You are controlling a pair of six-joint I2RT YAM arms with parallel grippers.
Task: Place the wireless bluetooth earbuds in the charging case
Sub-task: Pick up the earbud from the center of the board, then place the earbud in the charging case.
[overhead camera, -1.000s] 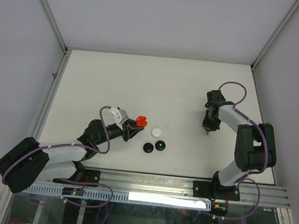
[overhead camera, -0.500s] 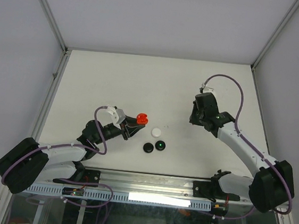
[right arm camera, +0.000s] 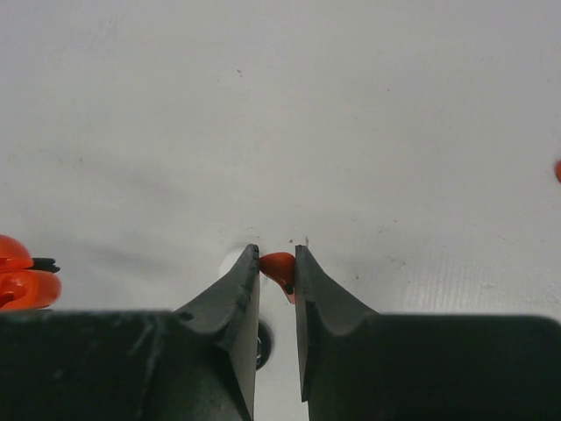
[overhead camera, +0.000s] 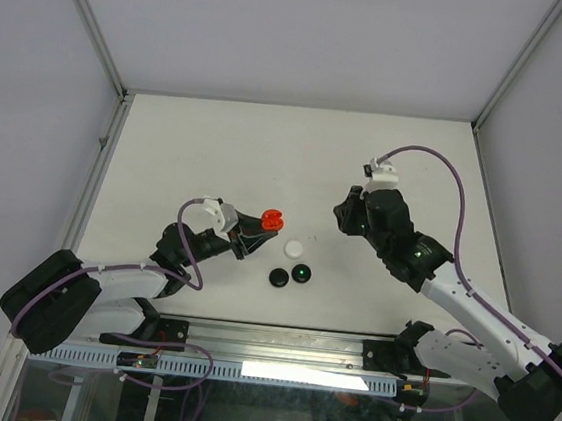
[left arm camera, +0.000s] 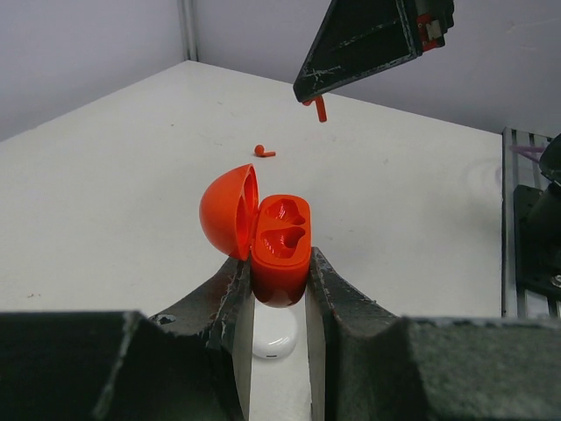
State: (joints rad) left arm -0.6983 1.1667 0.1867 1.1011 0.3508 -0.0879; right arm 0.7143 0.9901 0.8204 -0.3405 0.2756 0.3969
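Observation:
My left gripper (left arm camera: 279, 274) is shut on the base of a red charging case (left arm camera: 280, 250), held up with its round lid hinged open to the left and both sockets empty. From above, the case (overhead camera: 271, 220) sits at the tip of the left gripper (overhead camera: 256, 232). My right gripper (right arm camera: 276, 254) is shut on a red earbud (right arm camera: 279, 264). In the left wrist view that earbud (left arm camera: 320, 107) hangs stem-down from the right gripper (left arm camera: 308, 91), above and beyond the case. A second red earbud (left arm camera: 263, 152) lies on the table behind.
On the white table (overhead camera: 218, 144) a white round disc (overhead camera: 295, 248) and two black discs (overhead camera: 278, 278) (overhead camera: 301, 272) lie just right of the left gripper. The white disc (left arm camera: 276, 338) shows beneath the held case. Metal rails border the table.
The right arm has swung left from the table's right side towards the centre, carrying the red earbud. The left gripper with the open case has risen and shifted slightly right.

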